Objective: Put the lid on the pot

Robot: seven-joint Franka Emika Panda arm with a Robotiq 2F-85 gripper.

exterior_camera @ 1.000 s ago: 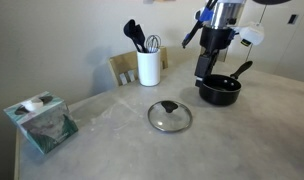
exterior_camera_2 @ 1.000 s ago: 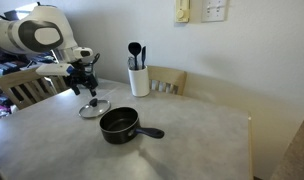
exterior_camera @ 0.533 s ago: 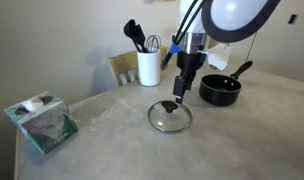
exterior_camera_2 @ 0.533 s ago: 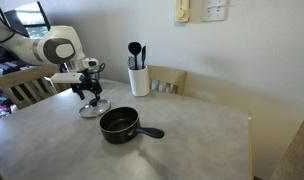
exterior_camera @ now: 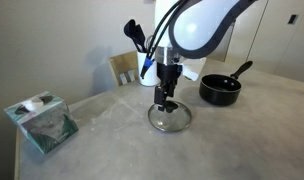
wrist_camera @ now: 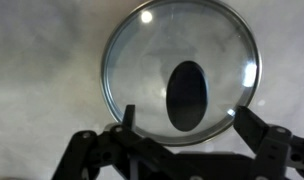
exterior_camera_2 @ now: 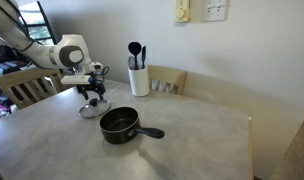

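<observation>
The clear glass lid [exterior_camera: 173,121] lies flat (black knob [wrist_camera: 186,95] upward), well apart from the uncovered, upright black pot [exterior_camera: 220,91].

A grey marbled table [exterior_camera_2: 202,140] stands by a pale wall [exterior_camera_2: 257,55] with switch plates [exterior_camera_2: 214,10]; a wooden chair [exterior_camera_2: 170,78] is behind it.
</observation>
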